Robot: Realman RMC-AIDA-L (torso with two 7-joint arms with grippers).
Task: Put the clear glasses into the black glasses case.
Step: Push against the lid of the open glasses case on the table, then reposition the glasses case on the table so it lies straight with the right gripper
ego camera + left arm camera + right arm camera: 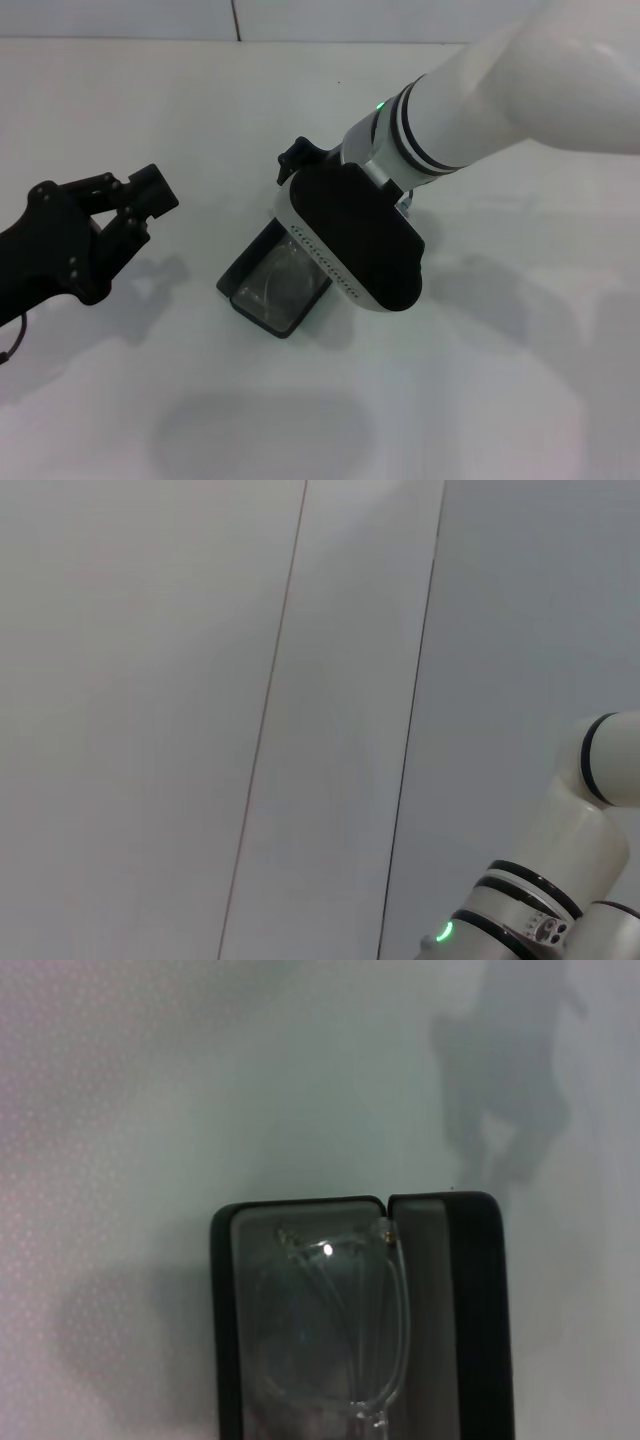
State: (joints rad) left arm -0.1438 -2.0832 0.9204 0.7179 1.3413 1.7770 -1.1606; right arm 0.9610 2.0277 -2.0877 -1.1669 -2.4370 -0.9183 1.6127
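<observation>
While the left arm sits idle at the left edge of the head view, its black left pincer hangs above the white table with fingers nearly closed, nothing between them, well apart from the case. Left wrist view shows none of the task items, only pale wall panels and a section of the right arm with a green status light. Moving right: the black glasses case lies open near the table's centre, angled in the head view, grey lining up. The clear glasses are inside the case tray, faint against the lining. Right wrist view confirms it: case is open, tray and lid side by side with the hinge line between them, and the glasses lie in the tray, one temple arm running along the hinge-side edge, small highlight on the lens. Right arm comes in from the upper right of the head view, and its wrist housing hovers directly over the far half of the case, blocking that part. Right pincer is only partly visible as a dark bit past the housing's far end; cannot tell whether it is wide or narrow. Shadows of both arms fall on the table around the case.
</observation>
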